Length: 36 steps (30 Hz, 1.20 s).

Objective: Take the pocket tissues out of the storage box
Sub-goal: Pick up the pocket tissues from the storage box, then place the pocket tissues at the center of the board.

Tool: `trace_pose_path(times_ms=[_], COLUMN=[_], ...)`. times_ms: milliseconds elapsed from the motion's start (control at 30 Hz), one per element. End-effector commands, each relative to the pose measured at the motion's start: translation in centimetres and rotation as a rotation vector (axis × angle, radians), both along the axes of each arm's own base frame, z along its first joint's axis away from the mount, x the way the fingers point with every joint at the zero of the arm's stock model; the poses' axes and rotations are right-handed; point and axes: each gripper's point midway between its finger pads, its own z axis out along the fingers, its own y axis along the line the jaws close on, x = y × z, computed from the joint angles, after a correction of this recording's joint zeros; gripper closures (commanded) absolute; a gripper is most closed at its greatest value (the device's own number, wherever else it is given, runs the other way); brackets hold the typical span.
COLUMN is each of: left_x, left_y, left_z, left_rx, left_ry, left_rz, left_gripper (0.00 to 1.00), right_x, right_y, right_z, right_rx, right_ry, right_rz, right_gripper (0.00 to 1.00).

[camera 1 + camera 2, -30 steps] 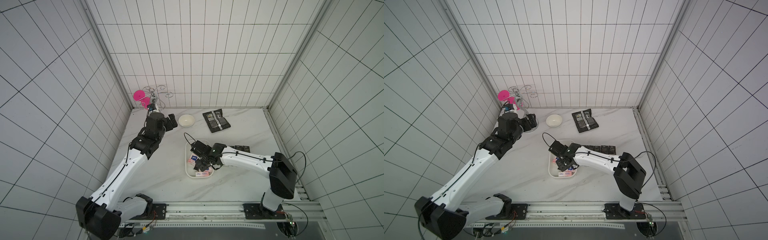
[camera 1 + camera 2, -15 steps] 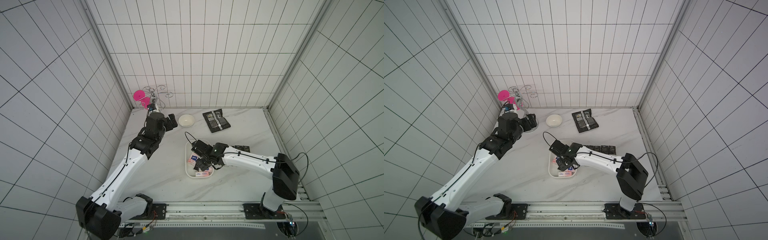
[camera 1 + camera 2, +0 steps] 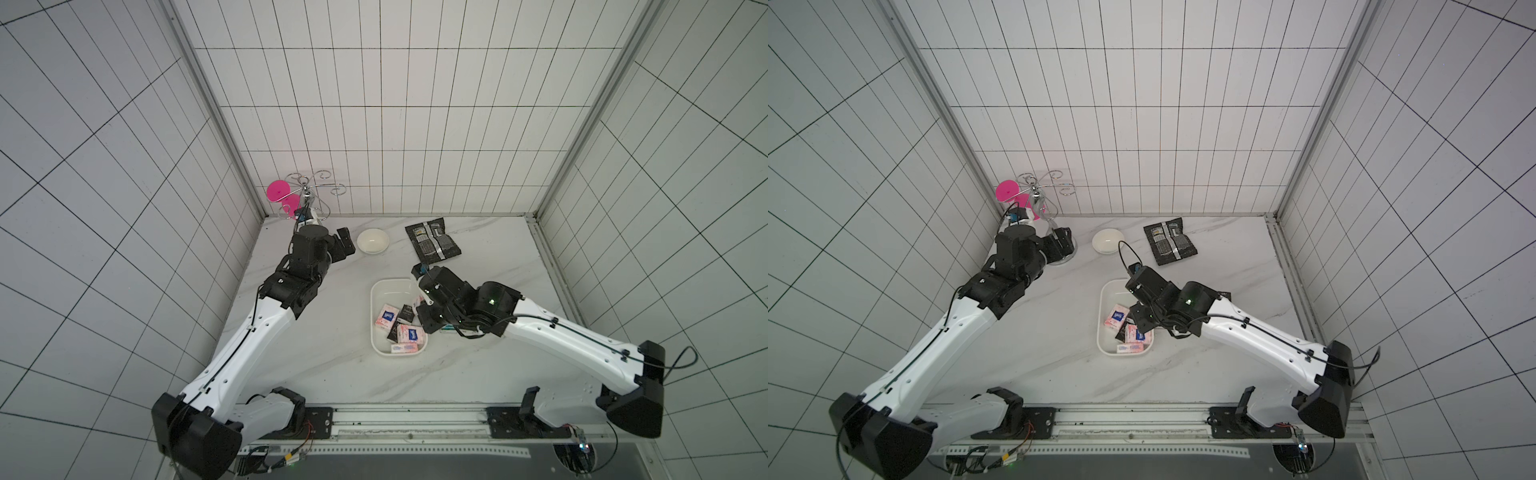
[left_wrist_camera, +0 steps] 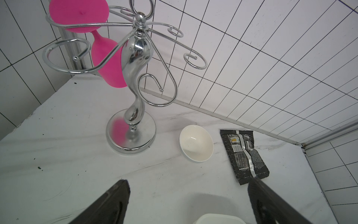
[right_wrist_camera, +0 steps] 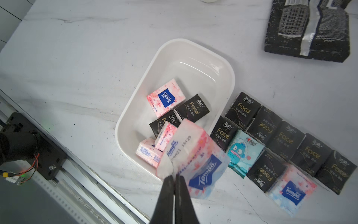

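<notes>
The storage box (image 3: 386,291) (image 3: 1113,293) (image 5: 193,73) is a shallow white tray in the middle of the table. Several pocket tissues lie in the end of it nearest the rail, pink-white ones (image 5: 165,97) and black ones (image 5: 193,108). My right gripper (image 5: 175,177) (image 3: 424,309) is shut on the wrapper edge of a pink-white packet (image 5: 193,159), lifted over the box's right rim. Several more packets, black ones (image 5: 242,109) and a teal one (image 5: 244,153), lie in rows on the table beside the box. My left gripper (image 4: 188,186) (image 3: 347,245) hangs open and empty at the back left.
A small white bowl (image 3: 372,241) and a flat black foil pouch (image 3: 433,240) lie at the back. A chrome stand (image 4: 135,58) with a pink glass (image 4: 108,64) stands in the back left corner. The base rail (image 5: 77,174) runs along the front edge.
My right gripper has closed on a pink-white packet in the box and drawn it up and to the right. The left arm has not moved.
</notes>
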Motion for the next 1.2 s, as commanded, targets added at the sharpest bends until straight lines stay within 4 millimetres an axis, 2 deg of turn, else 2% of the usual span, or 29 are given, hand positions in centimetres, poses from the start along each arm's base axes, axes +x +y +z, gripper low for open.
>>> trace_pose_path(times_ms=[0, 167, 300, 600, 700, 733, 833, 900, 1067, 1167], left_x=[0.2, 0.5, 0.7, 0.5, 0.4, 0.3, 0.3, 0.3, 0.3, 0.3], left_y=[-0.2, -0.5, -0.7, -0.4, -0.2, -0.1, 0.0, 0.0, 0.0, -0.3], left_z=[1.4, 1.1, 0.9, 0.9, 0.7, 0.7, 0.8, 0.8, 0.8, 0.9], left_rx=[-0.014, -0.027, -0.030, -0.018, -0.014, -0.013, -0.012, -0.012, -0.016, -0.025], left_ry=[-0.036, -0.035, -0.029, -0.030, -0.029, -0.029, -0.031, -0.029, -0.029, -0.029], left_rz=[-0.010, -0.016, -0.020, -0.015, -0.009, -0.007, -0.006, -0.005, -0.006, -0.014], left_gripper=[0.01, 0.01, 0.01, 0.01, 0.01, 0.01, 0.02, 0.01, 0.02, 0.01], right_x=[-1.2, -2.9, -3.3, -3.8, -4.1, -4.1, -3.8, -3.5, -2.2, -1.6], right_y=[-4.2, -7.4, -8.5, -7.6, -7.2, -7.2, -6.6, -6.4, -7.6, -9.8], right_z=[-2.1, -6.1, -9.3, -15.7, -17.1, -17.3, -17.0, -16.0, -12.8, -13.0], right_rx=[-0.109, -0.199, -0.250, -0.289, -0.310, -0.313, -0.289, -0.263, -0.250, -0.249], right_ry=[0.060, 0.137, 0.182, 0.303, 0.335, 0.340, 0.330, 0.308, 0.223, 0.253], right_rz=[-0.073, -0.127, -0.178, -0.208, -0.200, -0.201, -0.203, -0.200, -0.206, -0.257], right_gripper=[1.00, 1.00, 1.00, 1.00, 1.00, 0.98, 0.76, 0.63, 0.46, 0.44])
